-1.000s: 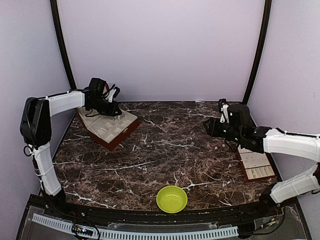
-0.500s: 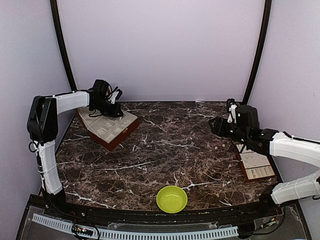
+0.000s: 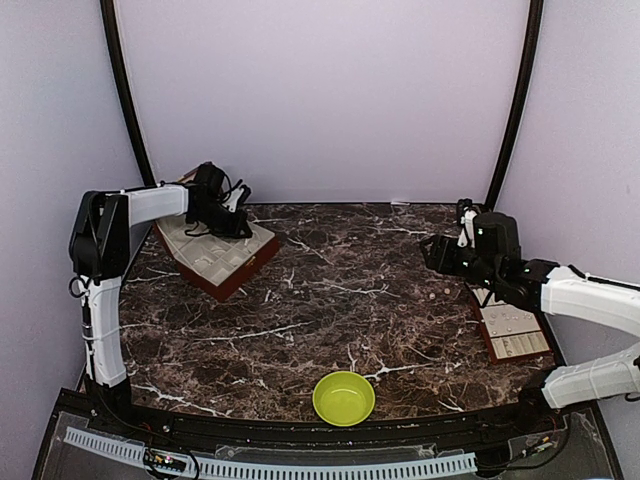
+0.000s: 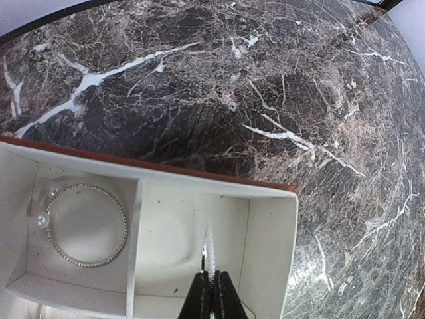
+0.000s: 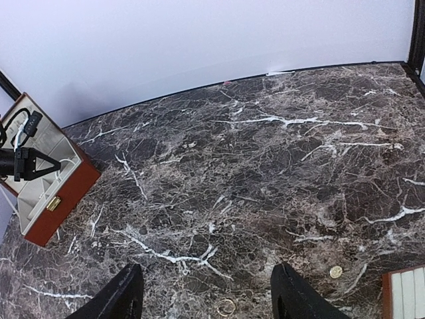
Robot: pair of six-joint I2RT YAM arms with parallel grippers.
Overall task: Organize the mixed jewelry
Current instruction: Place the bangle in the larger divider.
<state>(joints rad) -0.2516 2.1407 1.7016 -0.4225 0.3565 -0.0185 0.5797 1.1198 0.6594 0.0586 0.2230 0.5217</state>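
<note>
A dark brown marble table (image 3: 330, 300) veined with white fills the floor of a booth with pale lilac walls (image 3: 320, 100) and two black curved poles (image 3: 122, 100) at the back corners. At the far left stands a red-brown box (image 4: 272, 239) with a cream lining. The left gripper (image 4: 211, 282) hangs over its corner compartment, fingers pressed together on a thin silvery hoop (image 4: 209, 247) seen edge-on. A second hoop (image 4: 86, 226) lies flat in the next compartment, a small clear bead (image 4: 42, 221) touching its edge. On the right side, the right gripper (image 5: 207, 269) hovers above bare marble with its fingers wide apart – a small ring (image 5: 226, 307) lies on the table below the gap, and a pale gold piece (image 5: 336, 272) sits near the corner of a padded tray (image 3: 513, 332). A lime-green bowl (image 3: 344, 397) rests at the near edge.
</note>
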